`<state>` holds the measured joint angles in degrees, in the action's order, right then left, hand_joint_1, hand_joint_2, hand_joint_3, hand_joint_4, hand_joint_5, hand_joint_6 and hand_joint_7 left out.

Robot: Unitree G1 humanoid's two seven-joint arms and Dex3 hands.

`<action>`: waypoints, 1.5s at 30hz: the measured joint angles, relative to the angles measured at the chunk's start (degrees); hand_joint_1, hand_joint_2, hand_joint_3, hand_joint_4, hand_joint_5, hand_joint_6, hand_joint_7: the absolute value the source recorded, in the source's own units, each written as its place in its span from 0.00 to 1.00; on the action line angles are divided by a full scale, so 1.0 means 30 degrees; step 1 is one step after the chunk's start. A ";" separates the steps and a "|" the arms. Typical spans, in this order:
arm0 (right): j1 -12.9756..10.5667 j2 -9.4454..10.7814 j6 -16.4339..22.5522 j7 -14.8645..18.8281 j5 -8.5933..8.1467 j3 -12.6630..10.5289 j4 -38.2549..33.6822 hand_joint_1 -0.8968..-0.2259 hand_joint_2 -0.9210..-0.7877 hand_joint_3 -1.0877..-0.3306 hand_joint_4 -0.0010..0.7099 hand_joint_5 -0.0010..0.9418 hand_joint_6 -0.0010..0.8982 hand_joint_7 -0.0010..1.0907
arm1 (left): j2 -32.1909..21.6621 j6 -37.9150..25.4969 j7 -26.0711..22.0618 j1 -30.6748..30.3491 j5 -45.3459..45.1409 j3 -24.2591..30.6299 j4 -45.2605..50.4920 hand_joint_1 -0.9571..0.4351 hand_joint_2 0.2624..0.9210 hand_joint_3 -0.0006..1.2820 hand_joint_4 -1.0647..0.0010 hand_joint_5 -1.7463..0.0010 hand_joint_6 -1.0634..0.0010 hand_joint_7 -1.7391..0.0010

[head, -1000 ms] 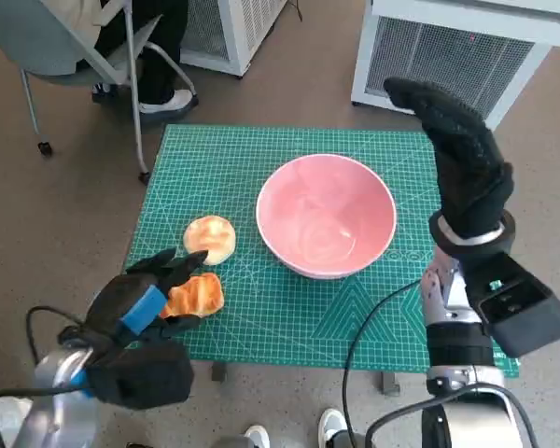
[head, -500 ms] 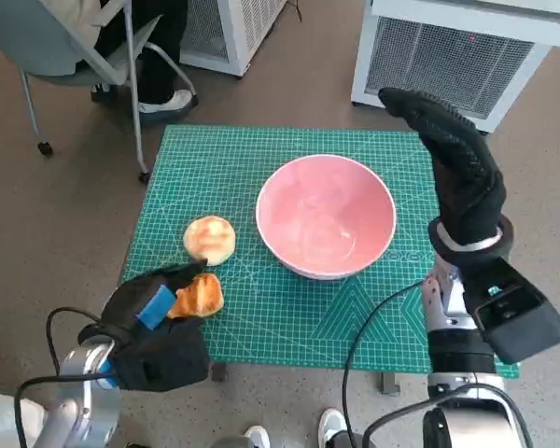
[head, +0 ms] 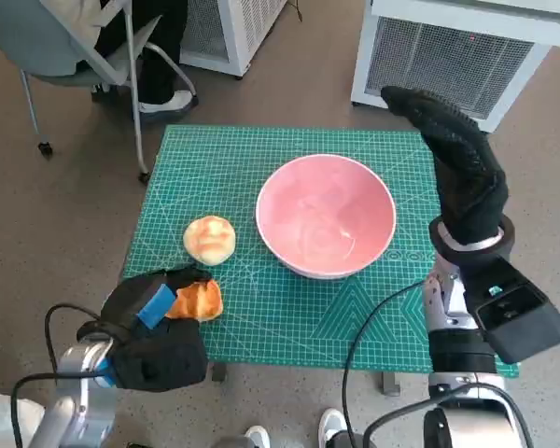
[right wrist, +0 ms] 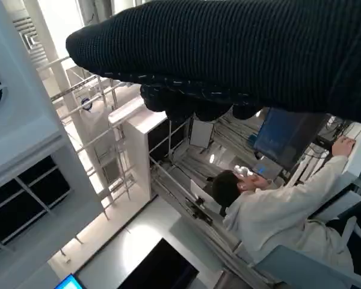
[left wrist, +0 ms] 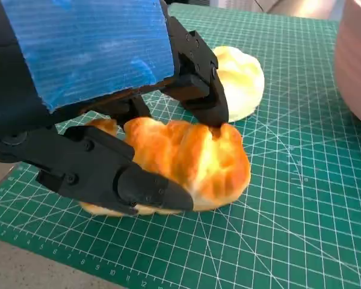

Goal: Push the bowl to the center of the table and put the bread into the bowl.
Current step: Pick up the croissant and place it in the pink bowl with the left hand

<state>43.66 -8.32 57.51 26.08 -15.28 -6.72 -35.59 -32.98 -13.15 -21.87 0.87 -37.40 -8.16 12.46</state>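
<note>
The pink bowl (head: 326, 216) stands near the middle of the green mat (head: 261, 159). A golden-brown bread (head: 198, 301) lies at the mat's front left, and my left hand (head: 146, 308) closes its fingers (left wrist: 132, 183) round that bread (left wrist: 189, 156) from both sides. A paler round bun (head: 210, 239) lies just beyond it, also seen as the bun (left wrist: 240, 81) in the left wrist view. My right hand (head: 457, 159) is raised above the mat's right edge, to the right of the bowl, fingers stretched out and holding nothing.
A chair and a seated person's legs (head: 154, 56) are beyond the table's far left corner. White grilled units (head: 448, 56) stand behind the table. The bowl's rim (left wrist: 355, 60) shows close to the bread. A person (right wrist: 277, 211) sits at a desk in the right wrist view.
My left hand has drawn in over the golden-brown bread and closed its fingers round it. The right hand has stayed raised, shifting only slightly.
</note>
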 measured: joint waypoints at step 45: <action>-0.0384 -0.0125 0.0311 -0.0245 0.0198 -0.0022 0.0095 0.41 0.00 0.46 0.41 0.00 0.15 0.37 | 0.3022 0.3421 0.4730 0.9868 -0.3207 -0.1292 0.1934 0.69 0.99 0.01 0.24 0.42 0.38 0.33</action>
<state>42.51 -8.70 58.44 25.34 -14.68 -6.79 -35.31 -23.91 -2.89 -7.68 30.48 -47.02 -12.04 18.26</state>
